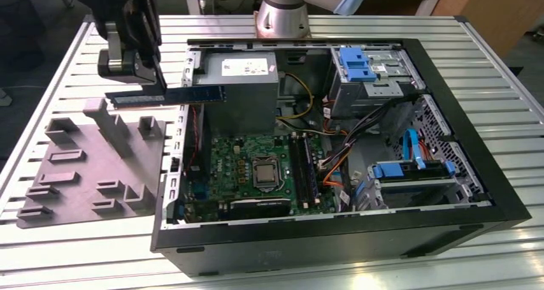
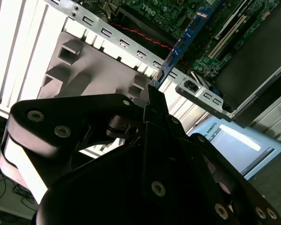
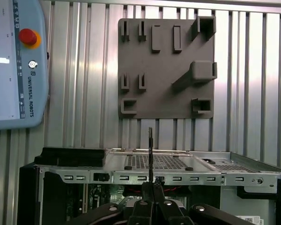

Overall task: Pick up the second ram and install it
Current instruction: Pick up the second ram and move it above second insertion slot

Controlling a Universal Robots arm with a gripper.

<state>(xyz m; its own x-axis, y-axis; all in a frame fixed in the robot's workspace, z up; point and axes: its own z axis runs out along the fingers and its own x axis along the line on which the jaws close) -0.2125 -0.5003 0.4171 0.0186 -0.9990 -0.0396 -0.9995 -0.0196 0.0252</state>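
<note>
The pincer (image 1: 158, 91) grips the second ram (image 1: 193, 95), held level over the computer case (image 1: 323, 240) wall. Its long axis lies crosswise to the case's motherboard slots (image 1: 304, 166).

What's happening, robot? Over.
End effector shut on ram stick. Stick held over computer case edge, not yet installed. No obstacle seen.

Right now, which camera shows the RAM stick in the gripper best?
The exterior view: the second ram shows its flat side along nearly its full length. The second wrist view shows it foreshortened; the first wrist view shows it edge-on, as a thin line.
</note>
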